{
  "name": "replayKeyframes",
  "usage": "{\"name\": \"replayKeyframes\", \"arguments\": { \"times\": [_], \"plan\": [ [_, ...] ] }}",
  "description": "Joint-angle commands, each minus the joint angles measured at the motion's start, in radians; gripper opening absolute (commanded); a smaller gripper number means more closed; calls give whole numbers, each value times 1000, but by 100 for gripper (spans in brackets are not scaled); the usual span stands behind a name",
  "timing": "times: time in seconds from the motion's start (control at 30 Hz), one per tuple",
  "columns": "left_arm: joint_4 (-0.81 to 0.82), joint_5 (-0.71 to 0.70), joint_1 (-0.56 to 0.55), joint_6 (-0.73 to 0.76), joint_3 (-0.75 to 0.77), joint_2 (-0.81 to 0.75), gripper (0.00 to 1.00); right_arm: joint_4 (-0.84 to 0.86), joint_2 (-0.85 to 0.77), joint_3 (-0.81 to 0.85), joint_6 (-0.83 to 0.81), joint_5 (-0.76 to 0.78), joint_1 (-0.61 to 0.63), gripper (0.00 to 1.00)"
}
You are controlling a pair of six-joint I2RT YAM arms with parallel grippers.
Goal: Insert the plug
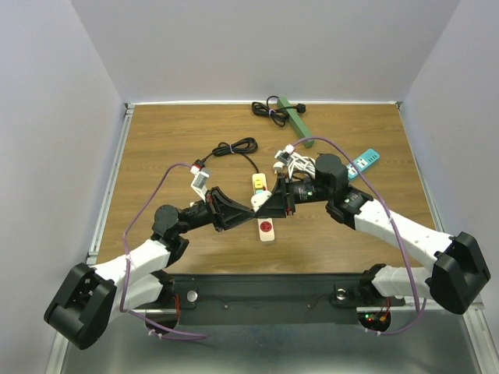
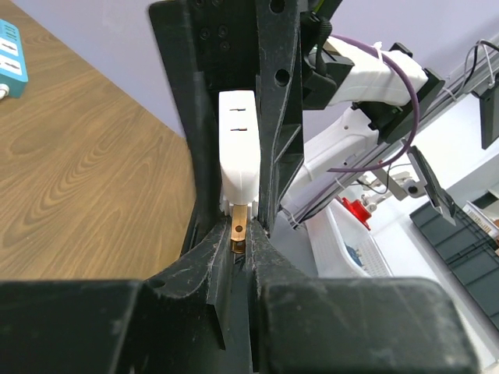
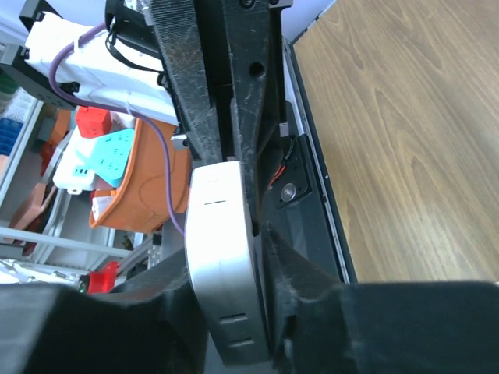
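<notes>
A white plug (image 1: 261,199) hangs in the air between my two grippers, above the cream power strip (image 1: 266,228) with a red switch and a yellow end. My left gripper (image 1: 251,205) is shut on the plug's brass prong (image 2: 238,226); in the left wrist view (image 2: 240,235) the fingertips pinch it. My right gripper (image 1: 274,197) is part open around the plug's white body (image 3: 226,265), which also shows in the left wrist view (image 2: 238,148) with two slots facing the camera. In the right wrist view (image 3: 228,249) the body fills the gap between the fingers.
A green power strip (image 1: 296,117) with a black cable (image 1: 269,109) lies at the back. A teal power strip (image 1: 364,163) and a white cable bundle (image 1: 297,164) lie right of centre. A black cable (image 1: 235,147) lies left of centre. The metal table edge (image 1: 257,290) runs below.
</notes>
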Motion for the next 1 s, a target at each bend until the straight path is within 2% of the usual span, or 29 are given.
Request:
{"name": "replayKeyframes", "arguments": {
  "times": [0.0, 0.57, 0.7, 0.73, 0.8, 0.83, 0.9, 0.97],
  "plan": [
    [550, 2, -4, 17, -4, -29, 0, 40, -29, -4, -12, 23, 8, 32],
    [523, 10, -4, 25, -15, -45, 0, 22, -73, 21, -32, 59, 7, 37],
    [509, 11, -4, 31, -15, -48, 0, 20, -70, 21, -32, 50, 7, 27],
    [503, 10, -4, 34, -15, -51, 0, 22, -70, 23, -33, 46, 8, 18],
    [454, 5, -5, 49, -13, -57, 0, 22, -70, 24, -36, 40, 8, 9],
    [429, -7, -4, 69, -13, -60, 0, 22, -73, 24, -41, 44, 7, 0],
    [339, -18, -5, 95, -10, -77, 0, 22, -90, 21, -36, 65, 8, 0],
    [262, -33, -4, 152, -4, -91, 28, 0, -107, 24, -40, 121, 7, 0]
  ]
}}
